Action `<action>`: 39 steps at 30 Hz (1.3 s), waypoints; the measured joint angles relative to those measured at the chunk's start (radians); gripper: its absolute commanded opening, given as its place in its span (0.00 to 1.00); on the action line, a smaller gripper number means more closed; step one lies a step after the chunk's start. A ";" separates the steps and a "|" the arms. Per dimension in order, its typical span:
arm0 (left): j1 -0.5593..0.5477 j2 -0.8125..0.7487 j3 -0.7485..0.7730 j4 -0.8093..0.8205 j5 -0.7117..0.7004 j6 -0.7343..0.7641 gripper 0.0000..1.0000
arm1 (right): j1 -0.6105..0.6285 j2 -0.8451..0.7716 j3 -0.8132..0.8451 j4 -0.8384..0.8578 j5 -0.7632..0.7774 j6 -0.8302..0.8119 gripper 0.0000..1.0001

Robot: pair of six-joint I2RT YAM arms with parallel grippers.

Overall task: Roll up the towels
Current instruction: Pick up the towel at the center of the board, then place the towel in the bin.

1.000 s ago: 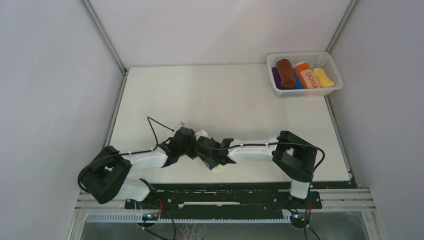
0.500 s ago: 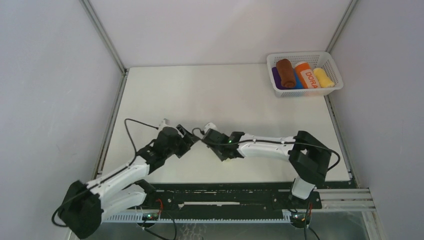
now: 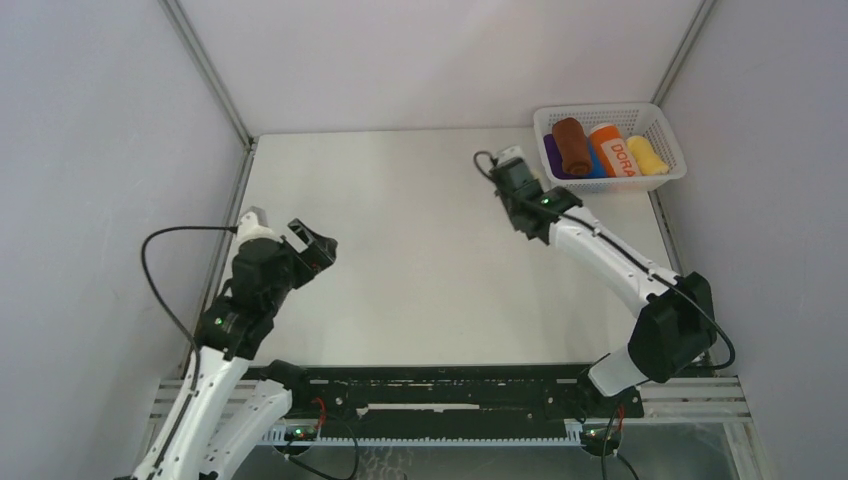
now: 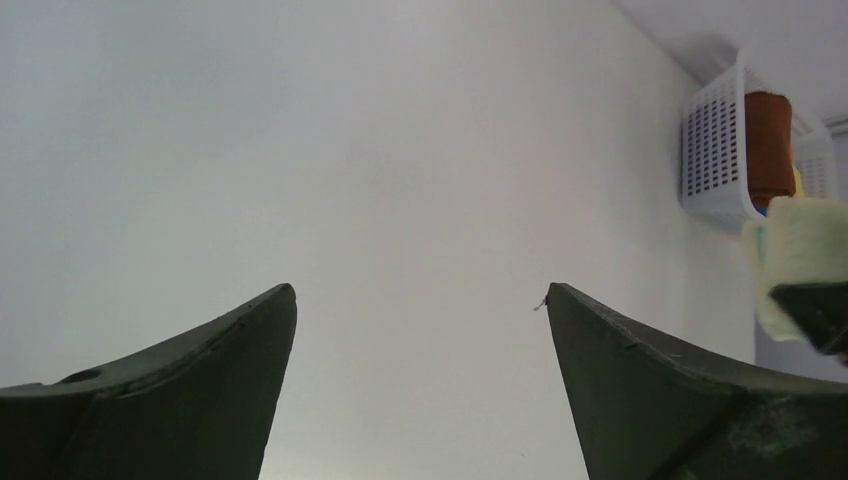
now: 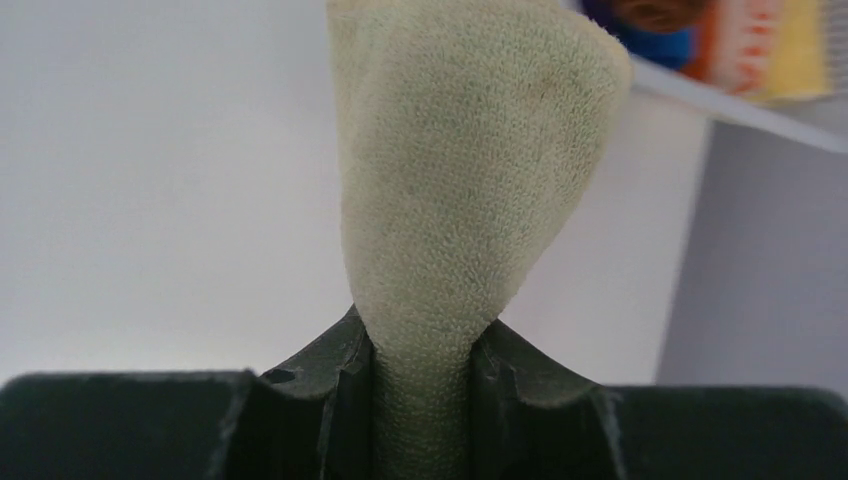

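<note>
The rust-brown towel (image 3: 572,145) lies rolled in the white basket (image 3: 610,112) at the far right; it also shows in the left wrist view (image 4: 768,140). My right gripper (image 3: 515,185) hovers just left of the basket and is shut (image 5: 422,350) on the other towel (image 5: 470,150), a roll showing only its pale yellow-cream side. That towel is hidden under the gripper from above but shows in the left wrist view (image 4: 800,260). My left gripper (image 3: 312,245) is open and empty (image 4: 420,290) above the table's left side.
The basket (image 4: 715,150) also holds the orange "DORA" roll (image 3: 617,150), a bright yellow roll (image 3: 648,156), a purple roll (image 3: 551,152) and a blue one (image 3: 596,168). Grey walls close in the white table (image 3: 400,220) on three sides.
Both grippers were together at the near centre. The right has carried the cream towel to the far right beside the basket. The left has swung back to the left, empty.
</note>
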 measured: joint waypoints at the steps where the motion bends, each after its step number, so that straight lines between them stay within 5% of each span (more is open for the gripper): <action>1: 0.004 -0.009 0.037 -0.017 -0.019 0.042 1.00 | -0.035 0.000 0.020 0.002 0.014 -0.019 0.08; 8: -0.031 -0.031 0.133 -0.083 -0.202 0.250 1.00 | -0.338 0.085 0.207 0.113 0.116 -0.210 0.08; 16: -0.080 -0.030 0.133 -0.131 -0.430 0.371 1.00 | -0.556 0.403 0.480 0.293 0.174 -0.348 0.06; 28: -0.084 -0.034 0.130 -0.113 -0.565 0.412 1.00 | -0.633 0.763 0.666 0.358 0.084 -0.481 0.06; 39: -0.085 -0.023 0.129 -0.103 -0.588 0.416 1.00 | -0.673 0.853 0.789 0.235 -0.131 -0.480 0.11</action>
